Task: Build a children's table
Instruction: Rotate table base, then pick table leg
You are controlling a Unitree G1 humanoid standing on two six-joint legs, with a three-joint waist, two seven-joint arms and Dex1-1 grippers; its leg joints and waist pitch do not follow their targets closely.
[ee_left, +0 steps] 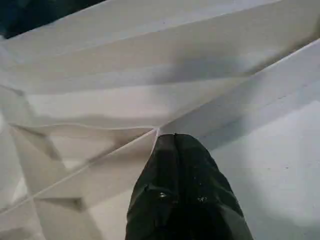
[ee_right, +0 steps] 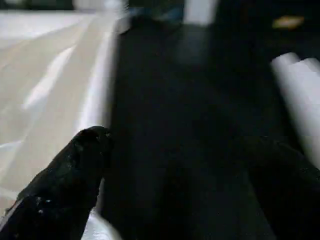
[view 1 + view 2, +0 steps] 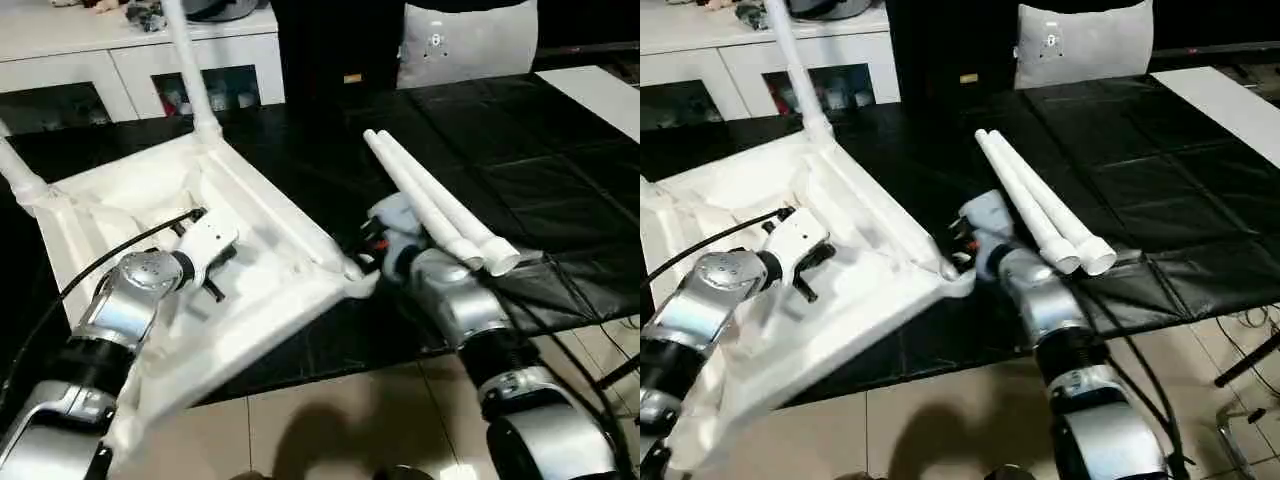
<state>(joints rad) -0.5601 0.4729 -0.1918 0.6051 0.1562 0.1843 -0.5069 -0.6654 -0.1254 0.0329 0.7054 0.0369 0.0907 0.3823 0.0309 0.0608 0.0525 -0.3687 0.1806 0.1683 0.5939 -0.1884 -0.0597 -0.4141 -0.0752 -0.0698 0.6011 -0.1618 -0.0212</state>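
Tabletop (image 3: 250,250): we find it underside up on the black mat (image 3: 520,150), tilted, its near edge hanging over the mat's front towards the tiled floor (image 3: 330,420). We judge it lies this way so the ribs and corner sockets face us for fitting legs.

Fitted legs: two stand in the far sockets, one rising at the far corner (image 3: 190,70), one at the left corner (image 3: 20,175). We take the job as about half done.

Loose legs (image 3: 440,210): two lie side by side, touching, on the mat just right of the tabletop, thick ends towards us, near our right arm. We judge they are parked there within reach for the two near sockets.

Right gripper (image 2: 170,165): its fingers (image 2: 75,170) stand wide apart, holding nothing, low over the mat between the tabletop's edge and the loose legs. It sits beside the near right corner (image 3: 350,275); we judge it is placed either to steady that corner or to take a leg.

Left gripper (image 1: 175,150): its fingers are pressed together, empty, tips at a rib junction on the underside. We judge it is moving over the ribs of the tilted tabletop.
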